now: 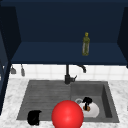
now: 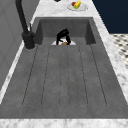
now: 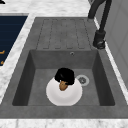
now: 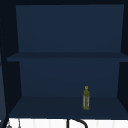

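Right hand (image 1: pixel 87 101) down in the sink basin (image 1: pixel 106 100), fingers curled round a small orange-brown item (image 3: pixel 62 85) over the white plate (image 3: pixel 72 96).

The plate lies on the basin floor just beside the drain (image 3: pixel 82 80), and the pinched item sits above the plate's near-centre; what the item is cannot be told. The left hand (image 1: pixel 34 117) hangs at the front edge of the drainboard (image 1: pixel 45 95), left of the basin, fingers curled on nothing. A red ball (image 1: pixel 67 115) shows in front of the sink, in the front view only. The black faucet (image 1: pixel 68 75) stands behind the basin; an olive-green bottle (image 1: pixel 86 44) stands on the cabinet shelf above it.
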Motion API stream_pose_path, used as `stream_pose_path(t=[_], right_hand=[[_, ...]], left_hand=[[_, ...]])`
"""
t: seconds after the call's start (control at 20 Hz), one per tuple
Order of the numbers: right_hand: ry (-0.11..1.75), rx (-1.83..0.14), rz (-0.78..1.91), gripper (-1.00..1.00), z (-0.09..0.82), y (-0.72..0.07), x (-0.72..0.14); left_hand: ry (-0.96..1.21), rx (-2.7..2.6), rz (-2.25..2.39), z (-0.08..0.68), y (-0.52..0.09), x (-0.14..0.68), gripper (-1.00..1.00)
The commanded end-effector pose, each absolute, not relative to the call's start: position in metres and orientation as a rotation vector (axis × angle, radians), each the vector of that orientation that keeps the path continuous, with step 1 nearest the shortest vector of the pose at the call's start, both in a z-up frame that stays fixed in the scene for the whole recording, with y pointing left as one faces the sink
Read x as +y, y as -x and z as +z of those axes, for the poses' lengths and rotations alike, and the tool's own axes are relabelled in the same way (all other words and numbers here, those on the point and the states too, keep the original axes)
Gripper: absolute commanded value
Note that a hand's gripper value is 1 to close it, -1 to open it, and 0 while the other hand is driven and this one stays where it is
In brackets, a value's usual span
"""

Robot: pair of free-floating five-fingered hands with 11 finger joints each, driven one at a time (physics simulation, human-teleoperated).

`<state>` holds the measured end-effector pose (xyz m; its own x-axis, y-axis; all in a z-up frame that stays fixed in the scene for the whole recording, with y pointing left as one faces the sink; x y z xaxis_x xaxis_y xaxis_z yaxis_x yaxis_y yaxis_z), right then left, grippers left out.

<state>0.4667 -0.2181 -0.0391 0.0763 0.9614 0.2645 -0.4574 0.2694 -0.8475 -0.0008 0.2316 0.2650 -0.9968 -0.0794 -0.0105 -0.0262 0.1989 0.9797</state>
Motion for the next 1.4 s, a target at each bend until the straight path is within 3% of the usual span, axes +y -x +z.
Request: stream_pose_path(t=[0.0, 0.8, 1.35], right_hand=[[0.726, -0.946, 1.187, -1.00, -0.026, -0.465, -0.218], [0.826, -0.951, 1.249, -1.00, 0.060, -0.478, -0.207], [0.831, -0.989, 1.181, -1.00, 0.123, -0.549, -0.206]], left_hand=[[-0.106, -2.399, -1.959, 0.265, 0.001, 0.232, 0.00], [-0.106, -2.399, -1.959, 0.265, 0.001, 0.232, 0.00], [-0.106, -2.399, -1.959, 0.265, 0.001, 0.232, 0.00]])
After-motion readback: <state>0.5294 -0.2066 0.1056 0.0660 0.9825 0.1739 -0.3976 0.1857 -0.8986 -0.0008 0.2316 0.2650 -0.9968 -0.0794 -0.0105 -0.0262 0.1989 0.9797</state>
